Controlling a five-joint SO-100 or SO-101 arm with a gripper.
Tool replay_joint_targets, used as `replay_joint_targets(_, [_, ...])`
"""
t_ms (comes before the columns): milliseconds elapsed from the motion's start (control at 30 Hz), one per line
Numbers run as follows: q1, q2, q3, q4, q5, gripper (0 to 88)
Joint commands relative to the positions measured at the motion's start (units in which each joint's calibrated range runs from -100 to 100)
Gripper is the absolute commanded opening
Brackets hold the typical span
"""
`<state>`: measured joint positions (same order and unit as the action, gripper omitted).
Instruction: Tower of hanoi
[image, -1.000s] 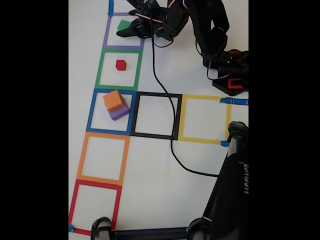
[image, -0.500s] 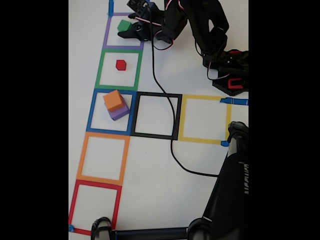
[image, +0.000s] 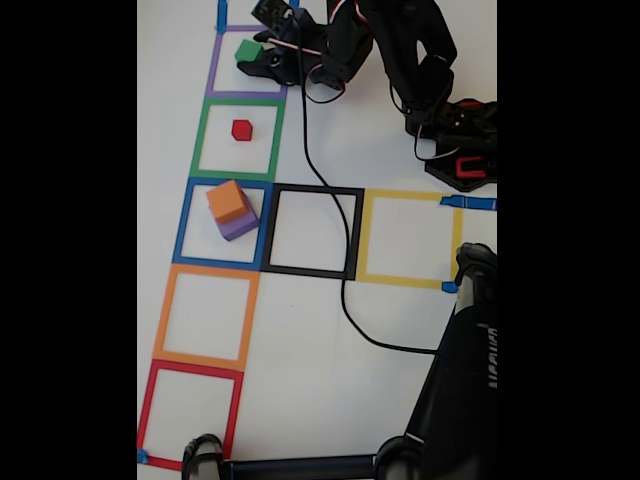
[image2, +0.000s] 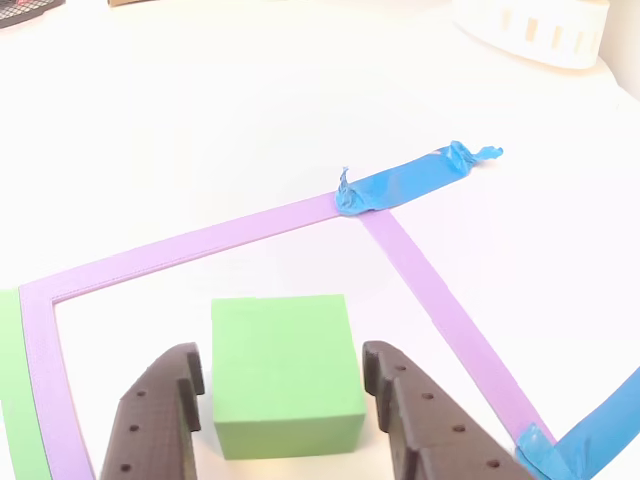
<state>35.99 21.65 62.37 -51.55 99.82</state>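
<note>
Other view: gripper (image2: 285, 385) fingers apart, straddling green cube (image2: 283, 372) in purple square (image2: 200, 243); small gaps both sides, no clamp.

Count, taken outward from the blue square (image: 222, 224):

- Squares: seven in all. Five ran in one column: purple (image: 247, 63), green (image: 238, 139), blue, orange (image: 204, 316), red (image: 189, 414). Two sat right of the blue: black (image: 312, 231), yellow (image: 409, 239).
- Cubes: four. Orange (image: 227, 200) on purple (image: 239, 225) inside the blue square, one red cube (image: 241, 129), one green cube (image2: 283, 371).
- Arms: one (image: 400, 50).
- Cables: one (image: 335, 230).
</note>
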Motion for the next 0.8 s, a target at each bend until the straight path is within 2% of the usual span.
replay_joint_targets(0, [-0.61,-0.38,-1.37,-1.08,0.18,12.2])
replay_joint_targets(533, [-1.37,-1.11,-1.74,0.38,0.18,7.9])
replay_joint_targets(633, [-1.85,-4.17,-1.37,3.05,0.18,7.6])
replay_joint_targets(767, [-2.52,-12.97,-0.83,12.77,0.18,6.8])
